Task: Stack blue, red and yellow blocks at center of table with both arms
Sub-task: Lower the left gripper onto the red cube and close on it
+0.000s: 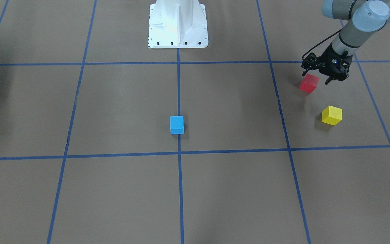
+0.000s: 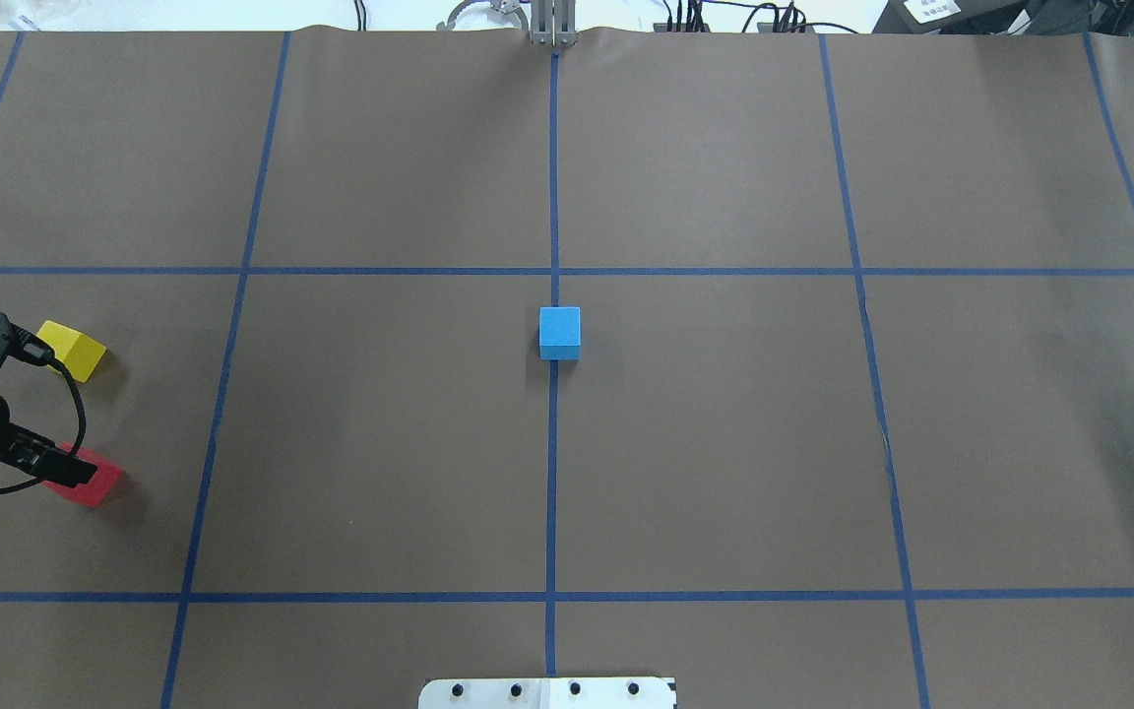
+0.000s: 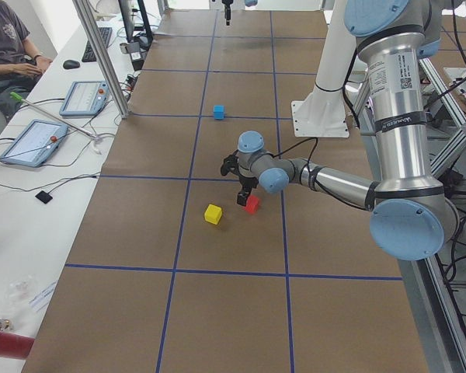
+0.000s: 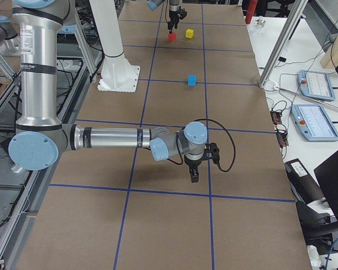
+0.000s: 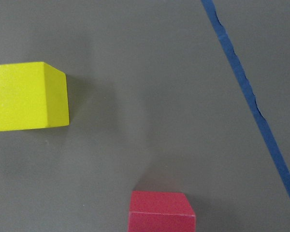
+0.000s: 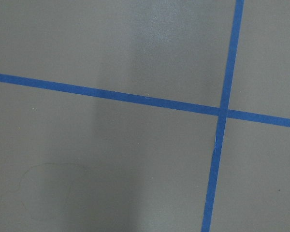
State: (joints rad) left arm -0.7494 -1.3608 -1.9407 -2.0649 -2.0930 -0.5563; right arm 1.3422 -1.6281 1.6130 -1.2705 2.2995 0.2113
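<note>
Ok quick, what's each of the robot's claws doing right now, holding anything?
Left gripper: open, empty, poised right over the red block.
Right gripper: empty, held above bare table; cannot tell if it is open or closed, as it shows clearly only in the side view.

A seated operator (image 3: 6, 39), a keyboard (image 3: 102, 35) and two tablets (image 3: 33, 141) line the bench (image 3: 31, 210).

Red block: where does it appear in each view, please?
Front-facing: red block upper right.
Overhead: lower left, near the edge.
Exterior left: centre.
Exterior right: top, far end.
Left wrist: bottom edge.
Right wrist: not in it.
Shared landmark: yellow block beside it.
</note>
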